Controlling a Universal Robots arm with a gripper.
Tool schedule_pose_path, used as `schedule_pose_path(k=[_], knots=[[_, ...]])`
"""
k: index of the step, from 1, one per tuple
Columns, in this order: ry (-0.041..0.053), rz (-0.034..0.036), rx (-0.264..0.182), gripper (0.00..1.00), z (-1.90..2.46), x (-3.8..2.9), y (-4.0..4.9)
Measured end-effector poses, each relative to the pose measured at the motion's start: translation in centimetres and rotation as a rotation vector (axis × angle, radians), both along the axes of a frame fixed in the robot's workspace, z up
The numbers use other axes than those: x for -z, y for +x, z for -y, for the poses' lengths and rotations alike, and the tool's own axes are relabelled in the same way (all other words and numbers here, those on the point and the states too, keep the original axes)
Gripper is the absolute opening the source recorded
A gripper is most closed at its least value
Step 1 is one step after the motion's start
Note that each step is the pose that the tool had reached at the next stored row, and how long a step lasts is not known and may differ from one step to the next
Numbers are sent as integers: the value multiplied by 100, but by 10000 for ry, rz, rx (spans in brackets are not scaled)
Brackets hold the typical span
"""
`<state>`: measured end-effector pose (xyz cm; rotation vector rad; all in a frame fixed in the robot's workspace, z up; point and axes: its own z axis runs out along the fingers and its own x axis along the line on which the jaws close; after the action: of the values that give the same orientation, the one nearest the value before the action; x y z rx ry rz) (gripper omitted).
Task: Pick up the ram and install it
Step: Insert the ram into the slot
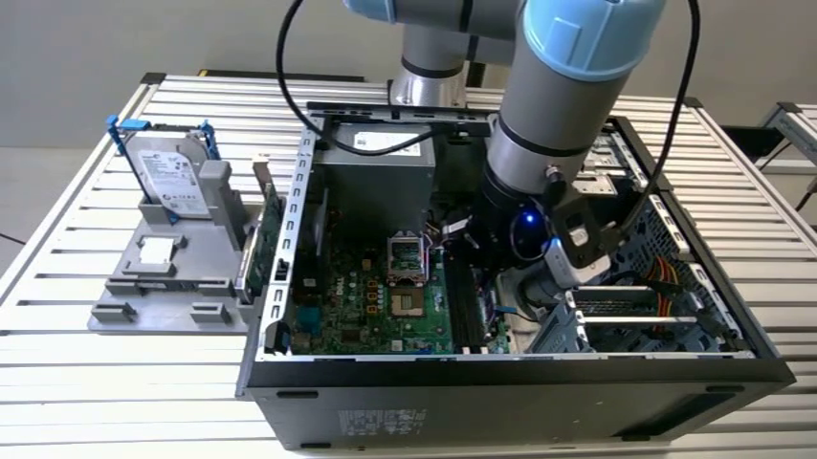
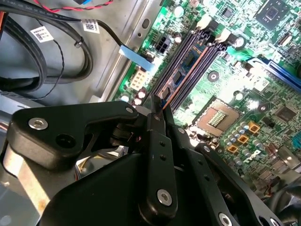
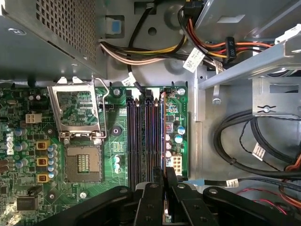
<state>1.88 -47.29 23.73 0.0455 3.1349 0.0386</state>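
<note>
Your end effector (image 2: 159,109) is down inside the open computer case (image 1: 511,368), its fingers closed thin on the ram (image 2: 181,75), which stands on edge over the memory slots (image 3: 143,136) on the motherboard (image 3: 70,141), beside the CPU socket (image 3: 82,162). I judge the stick not yet seated. If it is skewed against the slot, pressing could jam or crack it; the slot latches (image 2: 214,29) may block it, and the nearby cables (image 3: 244,150) could snag.

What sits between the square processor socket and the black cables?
In the first wrist view, the memory slots, with the ram that the gripper holds at the slot nearest the cables.
</note>
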Motion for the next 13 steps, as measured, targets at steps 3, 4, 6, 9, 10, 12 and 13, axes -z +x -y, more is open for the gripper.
schedule_pose_path(k=[3,4,6,9,10,12,13], knots=[[-1,0,0,0,0,22,0],[-2,0,0,0,0,27,0],[-2,0,0,0,0,38,0],[-3,0,-4,0,2,54,0],[-1,1,-7,0,2,60,-1],[-2,0,-13,0,3,74,-1],[-3,0,-16,0,4,79,0]])
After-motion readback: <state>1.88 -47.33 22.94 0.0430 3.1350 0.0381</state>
